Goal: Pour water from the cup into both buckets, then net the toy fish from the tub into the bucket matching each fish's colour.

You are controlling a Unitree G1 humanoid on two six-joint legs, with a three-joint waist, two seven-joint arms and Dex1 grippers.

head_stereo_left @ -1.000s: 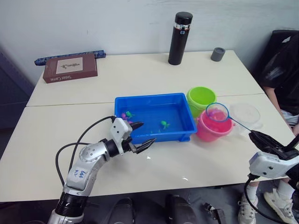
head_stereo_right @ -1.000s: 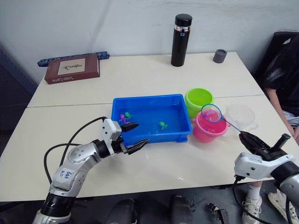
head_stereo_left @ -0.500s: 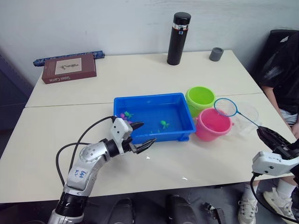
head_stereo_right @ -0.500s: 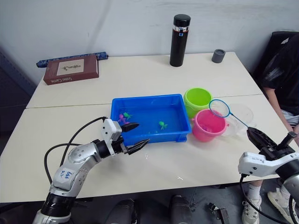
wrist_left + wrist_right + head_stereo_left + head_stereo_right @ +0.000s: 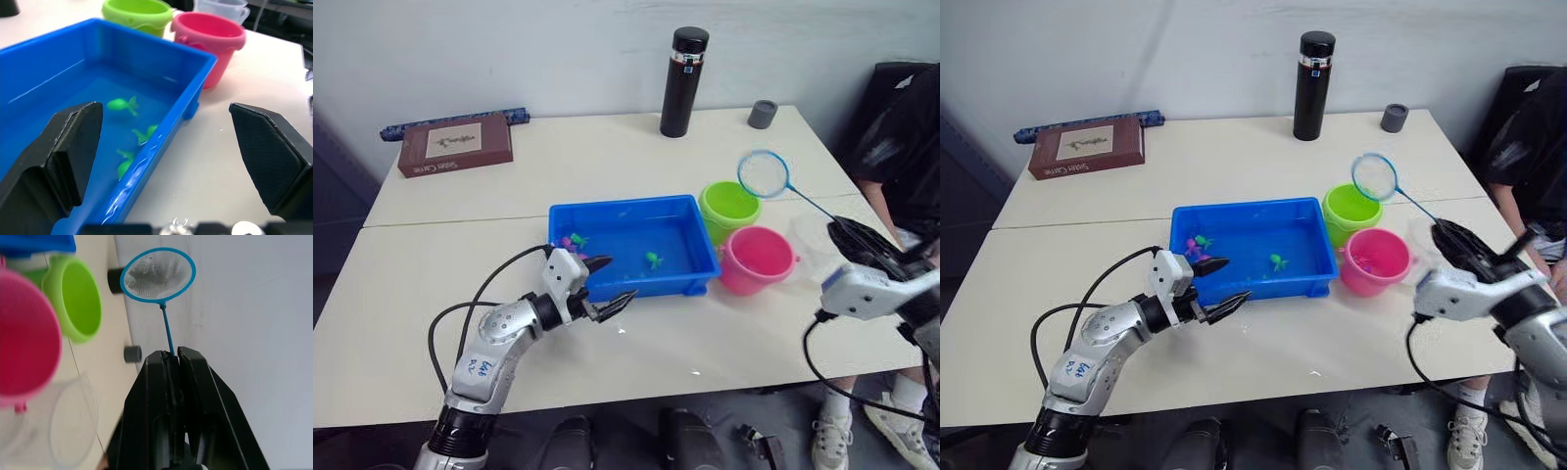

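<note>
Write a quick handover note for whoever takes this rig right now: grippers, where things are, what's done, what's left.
Right gripper: shut on the net, hoop raised in the air above the green bucket.
Left gripper: open, holding nothing, straddling the tub at its near rim.
Pink bucket stands beside the green one; the clear cup sits past the pink bucket, away from the tub.
Left: green fish and pink fish remain in the tub water. Bucket contents unclear.

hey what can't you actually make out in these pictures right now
- Pink bucket: its contents, hidden by its own wall in the head views.
- Fish cluster at the tub end: too small to count.
- Clear cup: water level unreadable; right gripper covers part.
- Net: blurred mesh, catch uncertain.
</note>
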